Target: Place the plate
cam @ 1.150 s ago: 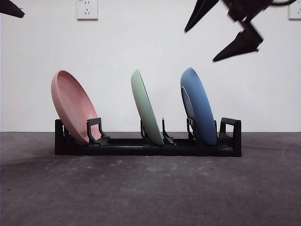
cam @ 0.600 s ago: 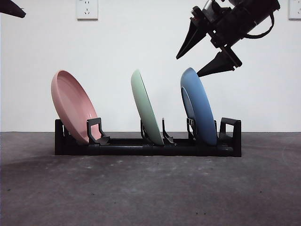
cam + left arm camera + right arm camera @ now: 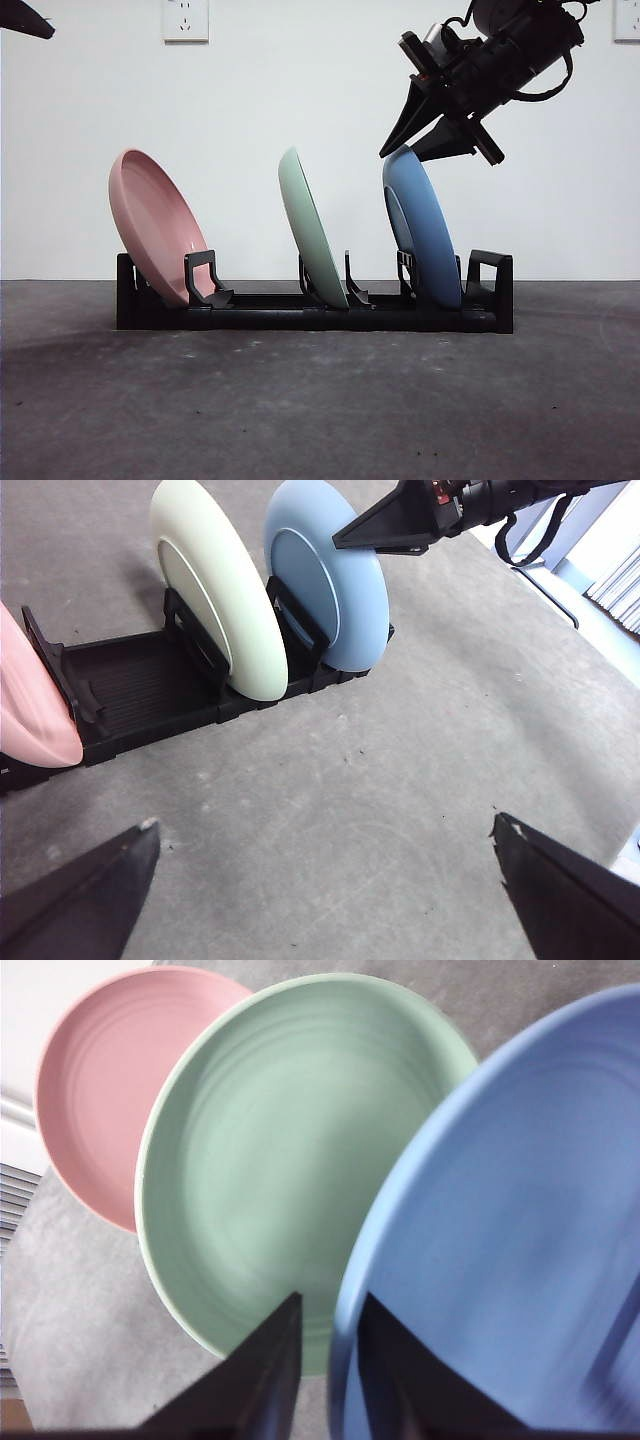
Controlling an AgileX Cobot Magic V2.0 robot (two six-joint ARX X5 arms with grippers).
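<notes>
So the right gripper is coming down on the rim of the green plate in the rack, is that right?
Not quite: the right gripper is at the rim of the blue plate, not the green plate. The right wrist view shows its jaws straddling the blue rim, in the rack.

The right gripper point(image 3: 415, 148) has two matte black, wedge-shaped jaws tapering to points. Its wrist housing point(image 3: 510, 45) is black and cylindrical, with a looped black cable point(image 3: 555, 80). The left gripper point(image 3: 320, 885) has matching black tapered jaws.
</notes>
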